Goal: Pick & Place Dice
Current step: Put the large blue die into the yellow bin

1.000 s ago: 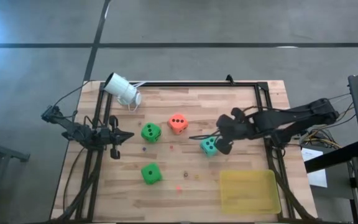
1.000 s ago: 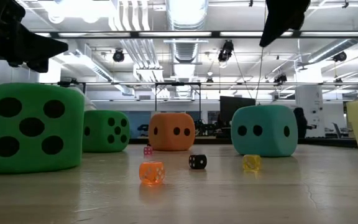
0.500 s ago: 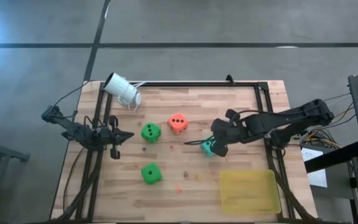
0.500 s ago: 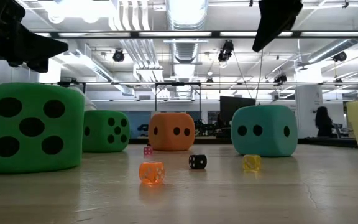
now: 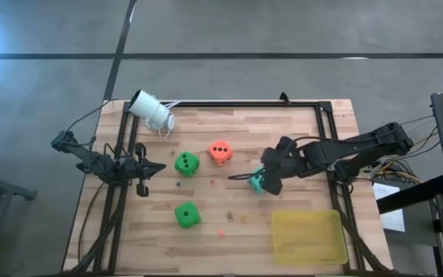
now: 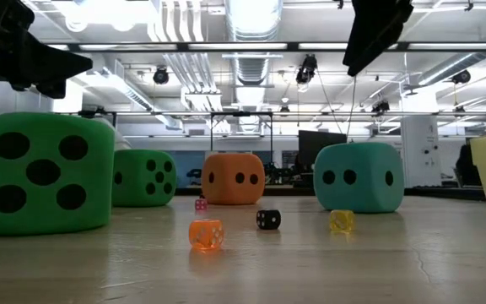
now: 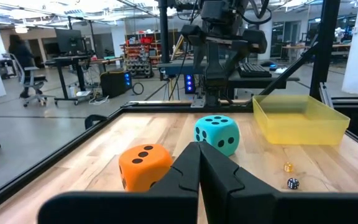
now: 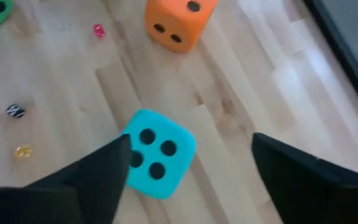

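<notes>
Dice are sitting on the wooden table [image 5: 298,127], and the teal die [image 5: 258,182] is the one that is getting attention now: it is lying near the middle-right of the table, above the yellow tray [image 5: 308,237] in the high view and well apart from it. The right gripper [image 5: 261,180] is now hanging directly over this die, and one second ago it was already in almost the same place. Its fingers, which were closed together then, are now standing wide apart; in the right wrist view the two dark fingers [image 8: 98,171] are framing the teal die on both sides, but they are not touching it and are holding nothing. In the low view the gripper is staying high above the die, so I am judging that it is only preparing to descend and grasp. The orange-red die [image 5: 220,153] and the two green dice [image 5: 187,163] [image 5: 187,215] are resting where they were, untouched. The left gripper [image 5: 154,167] is waiting at the left side of the table, its fingers pressed together and empty. No die is lying in the tray yet, so the task seems to be at its beginning.
</notes>
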